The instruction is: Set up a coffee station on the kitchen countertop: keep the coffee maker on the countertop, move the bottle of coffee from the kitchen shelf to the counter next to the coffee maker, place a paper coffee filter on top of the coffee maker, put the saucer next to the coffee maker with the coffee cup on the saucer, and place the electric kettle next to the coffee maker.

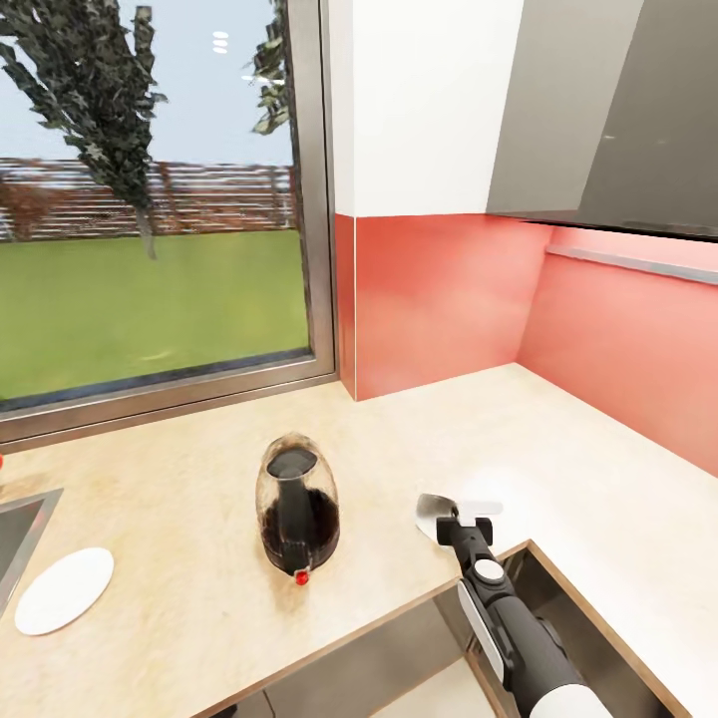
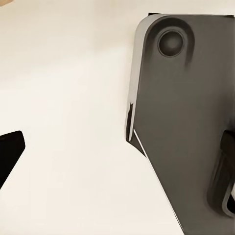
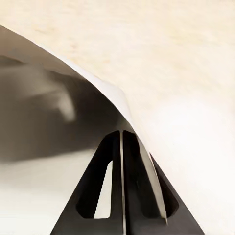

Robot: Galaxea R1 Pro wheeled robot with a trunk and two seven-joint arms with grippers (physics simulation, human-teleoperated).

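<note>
The paper filter (image 1: 436,511) is pinched flat between the right gripper's (image 1: 451,519) closed fingers (image 3: 139,196) just above the countertop (image 1: 558,449), near its inner corner. The kettle (image 1: 297,517) is stood to its left, and the saucer (image 1: 64,590) is laid further left by a sink (image 1: 18,538). The left gripper is open and empty.

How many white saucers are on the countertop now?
1. The saucer lies flat on the kitchen countertop, left of the electric kettle, beside the sink corner. Others may lie outside the view.
</note>
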